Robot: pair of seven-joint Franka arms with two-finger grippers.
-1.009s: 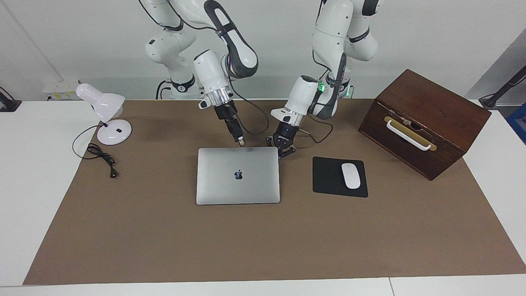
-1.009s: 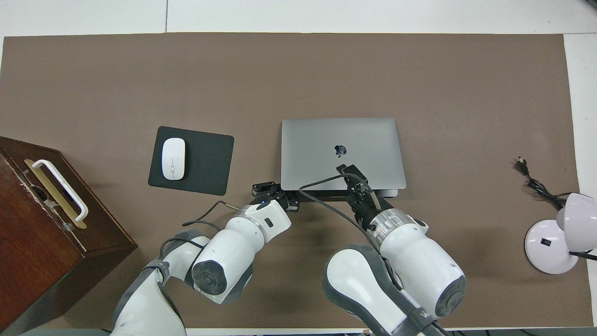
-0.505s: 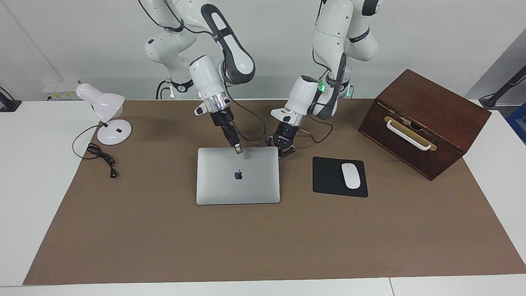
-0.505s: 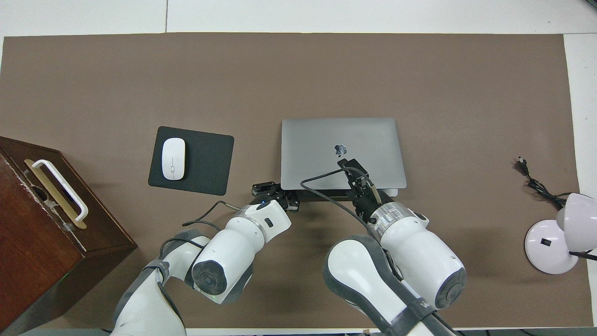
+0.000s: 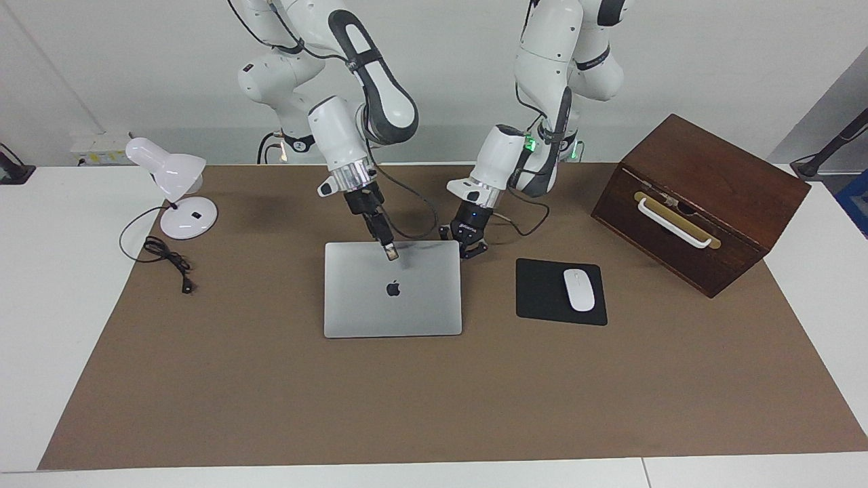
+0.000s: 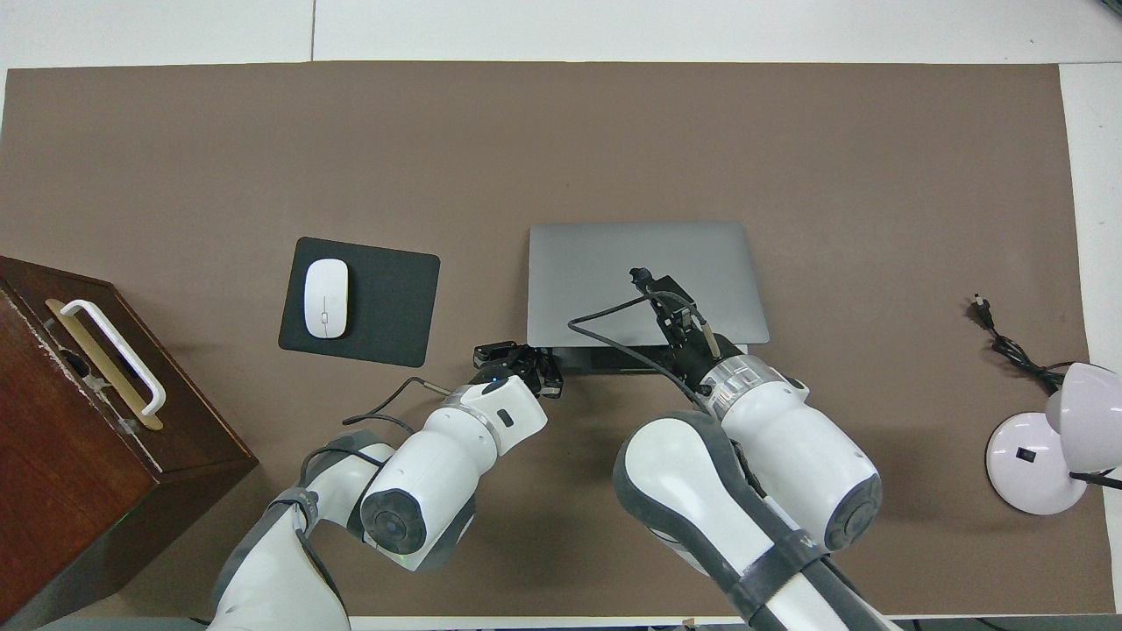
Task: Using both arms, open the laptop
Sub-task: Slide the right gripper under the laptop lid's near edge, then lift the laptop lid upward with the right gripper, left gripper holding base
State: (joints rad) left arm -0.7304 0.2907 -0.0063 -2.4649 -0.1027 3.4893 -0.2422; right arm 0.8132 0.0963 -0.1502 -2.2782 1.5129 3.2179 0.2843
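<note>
A big white table (image 5: pixel 41 305) holds a brown mat (image 5: pixel 434 393); a plain white wall (image 5: pixel 712 61) stands at the robots' end; a white desk lamp (image 5: pixel 173 193) sits near one end of the mat; a dark wooden box (image 5: pixel 705 196) sits at the other end.

White desk (image 5: pixel 41 325) with a big brown mat (image 5: pixel 434 393) over most of it. On the mat: laptop (image 5: pixel 393 301) around the middle, black mouse pad (image 5: pixel 542 291) beside it toward the left arm's end, then a wooden box (image 5: pixel 705 196) past that. Lamp (image 5: pixel 180 196) and its cable (image 5: pixel 166 261) sit at the right arm's end
</note>
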